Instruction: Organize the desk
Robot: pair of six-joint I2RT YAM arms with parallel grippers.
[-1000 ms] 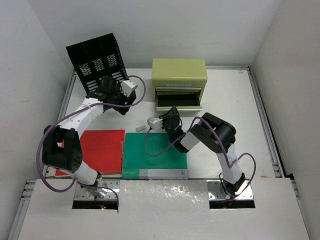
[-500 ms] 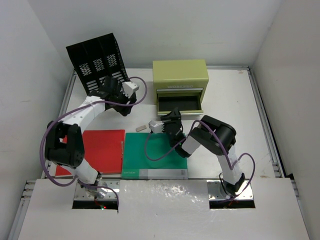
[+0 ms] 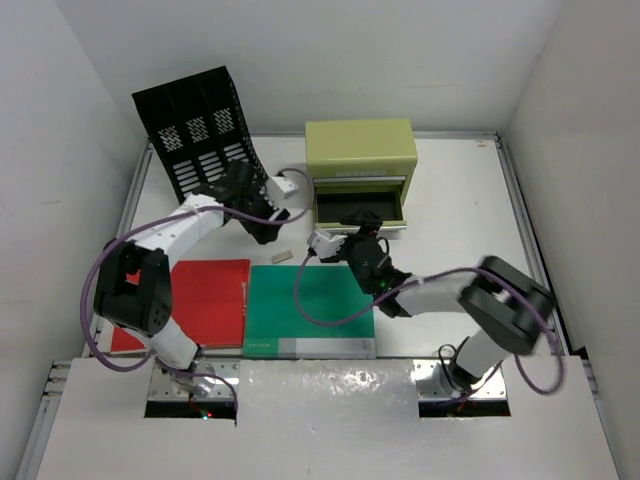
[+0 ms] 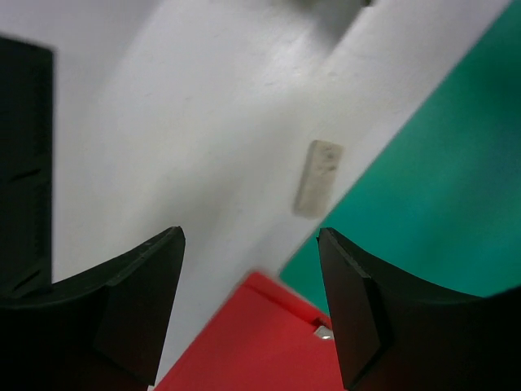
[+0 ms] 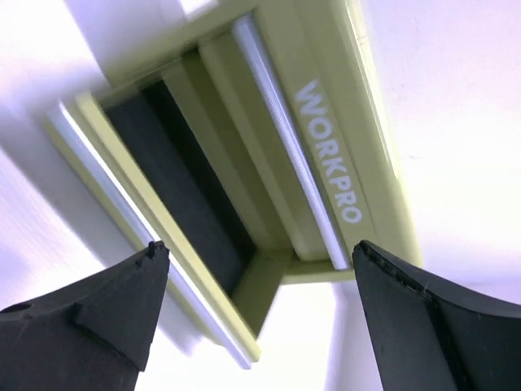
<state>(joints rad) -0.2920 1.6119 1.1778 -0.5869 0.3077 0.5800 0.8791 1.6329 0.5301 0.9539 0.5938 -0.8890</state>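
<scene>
Closest to the arm bases, a green pad (image 3: 310, 310) lies flat on the white counter (image 3: 450, 210), in front of the olive-green drawer box (image 3: 358, 150) and slightly to its left. A red folder (image 3: 205, 300) lies flat farther to the box's left, side by side with the pad. Off the box's front-left corner, a small beige block (image 3: 281, 256) rests on the counter just beyond the pad's far edge. The left fingers (image 3: 265, 228) hover near the block, spread, with nothing between them. The right fingers (image 3: 362, 222) hover at the box's pulled-out bottom drawer (image 3: 358, 208), spread wide and gripping nothing; the wrist view shows the drawer's dark inside between them. The box itself stands at the far middle of the counter, which runs under all of this and under the 2 arms, out to grey rails along its edges. Left of the box, a black mesh file rack (image 3: 195, 135) stands at the far-left corner.
</scene>
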